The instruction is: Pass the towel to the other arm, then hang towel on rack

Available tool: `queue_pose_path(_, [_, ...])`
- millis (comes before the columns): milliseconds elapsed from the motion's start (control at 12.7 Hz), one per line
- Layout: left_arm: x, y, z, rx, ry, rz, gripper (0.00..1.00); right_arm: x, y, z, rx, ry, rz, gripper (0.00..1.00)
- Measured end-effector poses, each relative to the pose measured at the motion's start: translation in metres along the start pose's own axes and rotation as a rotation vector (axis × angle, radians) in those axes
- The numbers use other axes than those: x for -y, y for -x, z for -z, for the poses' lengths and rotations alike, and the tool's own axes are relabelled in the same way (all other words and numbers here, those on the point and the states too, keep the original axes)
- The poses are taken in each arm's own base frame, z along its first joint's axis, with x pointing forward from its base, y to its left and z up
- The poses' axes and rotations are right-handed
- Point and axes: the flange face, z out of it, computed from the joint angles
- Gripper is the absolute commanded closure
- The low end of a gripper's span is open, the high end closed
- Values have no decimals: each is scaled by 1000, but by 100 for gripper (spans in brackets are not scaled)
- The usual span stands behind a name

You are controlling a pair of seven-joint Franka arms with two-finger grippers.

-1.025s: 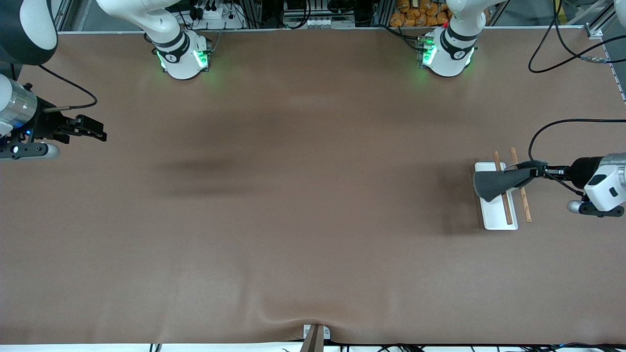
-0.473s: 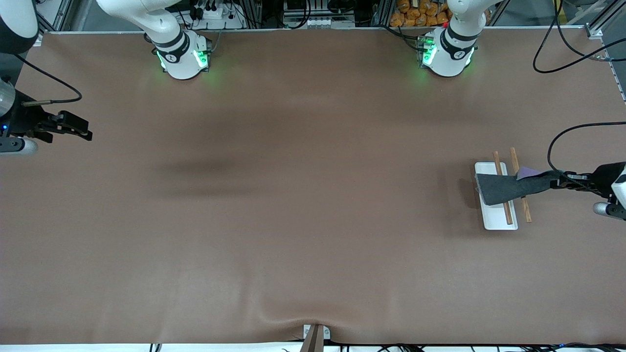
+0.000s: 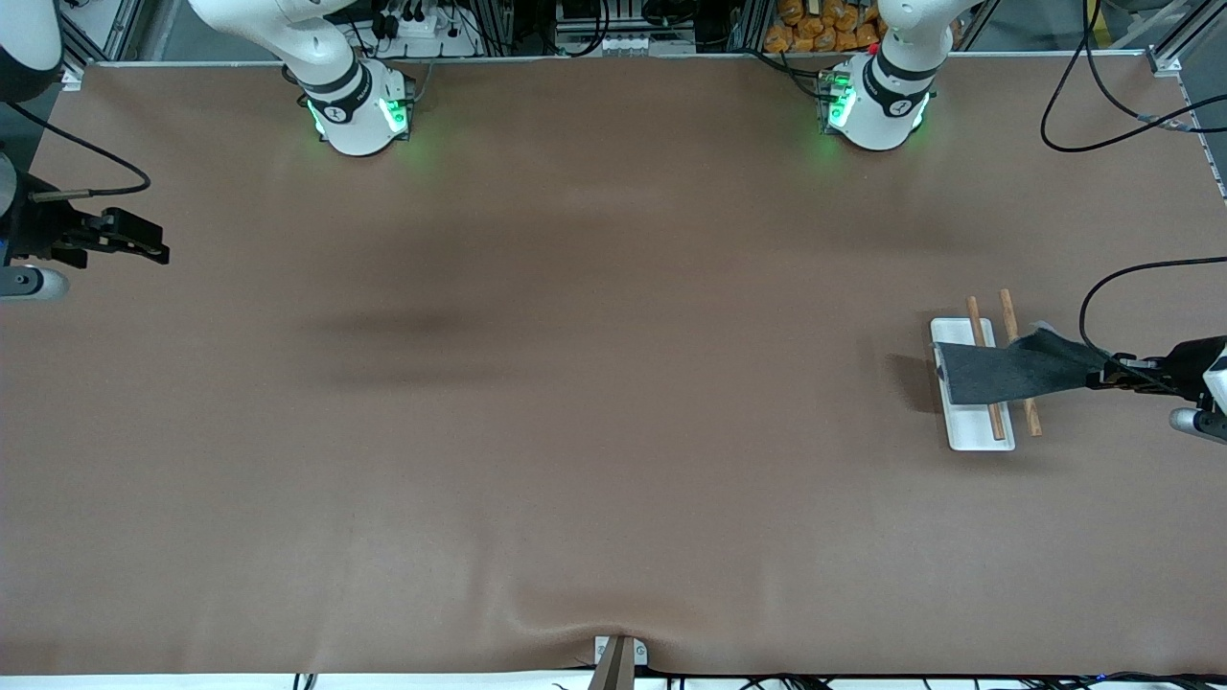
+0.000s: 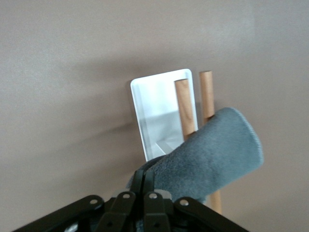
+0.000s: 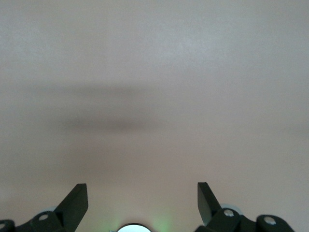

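Observation:
The towel (image 3: 1011, 372), dark grey face up, is draped across both wooden rods of the rack (image 3: 970, 433), which stands at the left arm's end of the table. My left gripper (image 3: 1102, 374) is shut on the towel's corner beside the rack, at the table's edge. In the left wrist view the towel (image 4: 212, 159) stretches from my shut left gripper (image 4: 148, 181) over the rods to the white base plate (image 4: 154, 104). My right gripper (image 3: 153, 251) is open and empty at the right arm's end of the table; the right wrist view shows its fingers (image 5: 77, 200) spread over bare table.
The brown table mat (image 3: 594, 383) is bare between the arms. Black cables (image 3: 1093, 297) loop near the left arm's wrist. A small metal bracket (image 3: 618, 656) sits at the table edge nearest the front camera.
My left gripper has pulled away from the rack toward the table's end, drawing the towel flat across both rods. My right gripper has drawn back toward its end of the table.

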Motion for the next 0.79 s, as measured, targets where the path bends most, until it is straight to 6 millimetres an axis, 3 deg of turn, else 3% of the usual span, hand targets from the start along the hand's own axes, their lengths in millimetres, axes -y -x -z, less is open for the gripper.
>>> queue_pose_path(236, [22, 10, -6, -10, 12, 31, 0, -14, 1, 2, -5, -4, -1, 0])
queue_pose_path(473, [30, 13, 10, -43, 6, 55, 0, -22, 2, 12, -27, -3, -14, 0])
queue_pose_path(631, [7, 3, 32, -69, -3, 90, 0, -32, 4, 15, -31, -4, -31, 0])
queue_pose_path(788, [-36, -6, 58, -73, -2, 130, 0, -31, 5, 15, -28, -5, -30, 0])
